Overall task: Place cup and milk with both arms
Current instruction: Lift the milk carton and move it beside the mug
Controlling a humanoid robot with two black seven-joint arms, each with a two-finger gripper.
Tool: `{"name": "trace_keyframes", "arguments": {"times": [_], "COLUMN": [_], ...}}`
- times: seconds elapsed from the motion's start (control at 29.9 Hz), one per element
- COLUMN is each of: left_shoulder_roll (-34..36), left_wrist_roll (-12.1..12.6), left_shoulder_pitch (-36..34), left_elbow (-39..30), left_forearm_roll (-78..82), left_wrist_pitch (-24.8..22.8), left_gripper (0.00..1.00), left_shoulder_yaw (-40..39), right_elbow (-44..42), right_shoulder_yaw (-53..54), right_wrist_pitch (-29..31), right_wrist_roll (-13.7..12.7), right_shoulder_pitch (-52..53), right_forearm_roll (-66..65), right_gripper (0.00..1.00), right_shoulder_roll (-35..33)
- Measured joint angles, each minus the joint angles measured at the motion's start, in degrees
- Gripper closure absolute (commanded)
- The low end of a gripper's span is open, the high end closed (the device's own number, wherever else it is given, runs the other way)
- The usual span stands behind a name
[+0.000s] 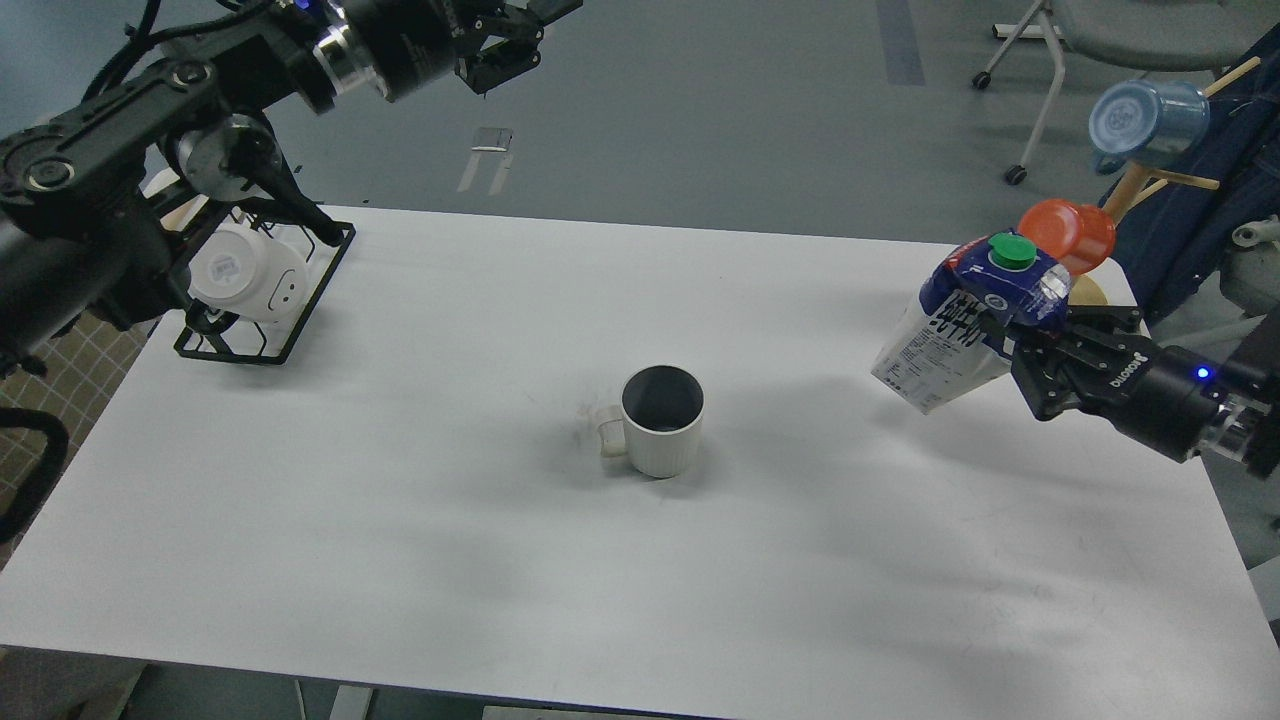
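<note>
The white ribbed cup [661, 420] with a dark inside stands upright at the middle of the white table [400, 520], its handle to the left. My right gripper [1020, 335] is shut on the milk carton [960, 325], blue on top with a green cap, and holds it tilted above the table's right part. My left gripper [510, 45] is high beyond the table's far left edge, far from the cup; its fingers are dark and I cannot tell how they stand.
A black wire rack [265, 290] with a white mug [245, 272] lying in it stands at the far left. A wooden cup tree at the far right holds an orange cup [1075, 232] and a blue cup [1145, 118]. A chair [1120, 30] stands behind.
</note>
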Motion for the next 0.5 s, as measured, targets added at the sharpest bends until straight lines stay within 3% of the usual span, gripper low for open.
{"name": "trace_keyframes", "arguments": {"times": [0.23,0.5], "left_shoulder_roll": [0.21,0.56], "left_wrist_roll": [0.03,0.04], "left_shoulder_pitch": [0.0,0.45], "left_elbow": [0.0,0.0], "left_forearm_roll": [0.0,0.0], "left_wrist_pitch": [0.0,0.0], "left_gripper": [0.05,0.05], "left_shoulder_yaw": [0.08,0.09], "right_elbow": [-2.18,-7.14], "right_shoulder_yaw": [-9.57,-12.7], "right_wrist_pitch": [0.0,-0.02], "right_wrist_roll": [-0.01,-0.01], "right_shoulder_pitch": [7.13,9.82], "right_forearm_roll": [2.03,3.38], "right_gripper": [0.95,0.94], "right_shoulder_roll": [7.91,16.17]}}
